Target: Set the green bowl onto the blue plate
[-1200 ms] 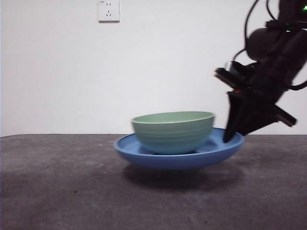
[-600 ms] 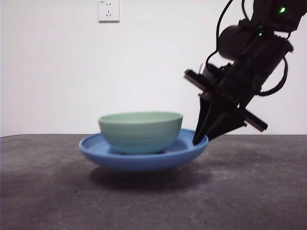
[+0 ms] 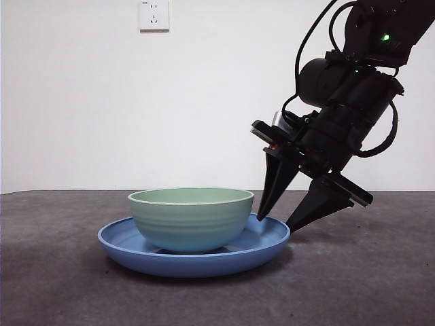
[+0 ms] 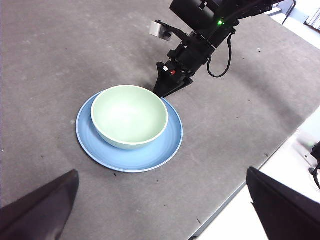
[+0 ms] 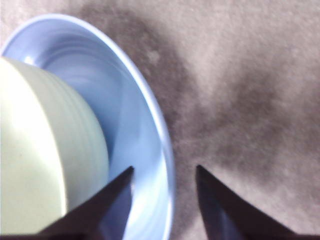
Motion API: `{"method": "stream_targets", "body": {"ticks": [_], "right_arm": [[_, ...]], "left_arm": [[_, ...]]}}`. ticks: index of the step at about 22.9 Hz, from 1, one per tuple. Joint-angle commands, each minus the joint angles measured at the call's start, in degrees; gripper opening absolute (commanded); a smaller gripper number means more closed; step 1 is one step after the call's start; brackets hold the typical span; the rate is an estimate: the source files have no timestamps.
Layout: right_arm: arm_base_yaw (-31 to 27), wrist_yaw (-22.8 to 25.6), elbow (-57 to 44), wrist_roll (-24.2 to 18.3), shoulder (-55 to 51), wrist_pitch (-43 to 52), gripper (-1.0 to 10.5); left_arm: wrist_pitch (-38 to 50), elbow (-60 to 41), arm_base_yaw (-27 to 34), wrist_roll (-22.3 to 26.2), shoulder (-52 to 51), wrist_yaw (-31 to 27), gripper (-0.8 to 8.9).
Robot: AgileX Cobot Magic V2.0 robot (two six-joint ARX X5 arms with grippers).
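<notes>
The green bowl [image 3: 191, 219] sits inside the blue plate [image 3: 129, 248], which rests flat on the grey, speckled table [image 3: 68, 285]. The right gripper [image 3: 276, 225] stands at the plate's edge with its jaws parted, one black pointed jaw over the plate's inner slope just beside the bowl, the other outside the rim above the table. In the right wrist view the plate's rim [image 5: 167, 165] runs up between those two jaws, and the bowl [image 5: 45, 150] lies close beside the inner jaw without touching it. The bowl is pale mint, round, with faint horizontal ridges on its wall and a lighter rim; the plate is glossy, shallow and wider than the bowl. The left gripper [image 4: 160, 210] hangs high, well apart from the plate [image 4: 165, 150], its jaws spread wide.
</notes>
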Motion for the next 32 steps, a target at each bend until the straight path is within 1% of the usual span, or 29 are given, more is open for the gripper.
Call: {"method": "stream_targets", "body": {"ticks": [1, 2, 4, 5, 7, 9, 10, 12, 16, 17, 19, 22, 25, 32], "right_arm": [[-0.79, 0.92, 1.42, -0.85, -1.53, 0.13, 2.2], [-1.40, 2.36, 1.70, -1.16, -3.28, -0.46, 2.2], [-3.15, 2.69, 2.34, -1.90, -8.09, -2.08, 2.3], [-3.93, 2.69, 2.64, -2.51, -10.97, -3.28, 2.5], [-5.11, 2.67, 2.69, -3.85, -18.05, -6.25, 3.6], [-5.40, 2.71, 2.69, -6.47, -25.66, -10.84, 4.3], [-5.40, 2.97, 2.69, -8.46, -29.51, -13.68, 4.5], [-4.87, 5.18, 2.69, -12.44, -36.68, -20.70, 4.7], [-3.65, 8.17, 2.67, -16.24, -44.59, -30.56, 6.0], [-3.45, 8.63, 2.67, -17.29, -46.58, -33.07, 6.3], [-3.39, 8.76, 2.60, -18.91, -50.01, -36.74, 6.4], [-3.39, 8.59, 2.38, -20.24, -55.30, -40.06, 6.4], [-3.39, 8.59, 1.51, -20.35, -60.74, -40.79, 6.4], [-3.39, 8.44, -3.06, -18.36, -72.76, -40.74, 6.4]], "left_arm": [[0.44, 0.66, -0.46, -0.15, 0.20, -0.09, 5.94], [0.44, 0.66, -0.46, -0.15, 0.20, -0.09, 5.94], [0.44, 0.66, -0.46, -0.15, 0.20, -0.09, 5.94], [0.44, 0.66, -0.46, -0.13, 0.20, -0.09, 5.94], [0.44, 0.66, -0.46, -0.15, 0.20, -0.07, 5.94], [0.44, 0.66, -0.46, -0.15, 0.20, -0.09, 5.94], [0.44, 0.66, -0.46, -0.15, 0.20, -0.09, 5.94], [0.44, 0.66, -0.46, -0.15, 0.20, -0.09, 5.94], [0.44, 0.66, -0.46, -0.13, 0.20, -0.09, 5.94], [0.44, 0.66, -0.46, -0.15, 0.20, -0.09, 5.94], [0.44, 0.66, -0.46, -0.15, 0.20, -0.09, 5.94], [0.44, 0.66, -0.46, -0.15, 0.20, -0.09, 5.94], [0.44, 0.66, -0.46, -0.13, 0.20, -0.09, 5.94], [0.44, 0.66, -0.46, -0.15, 0.20, -0.09, 5.94]]}}
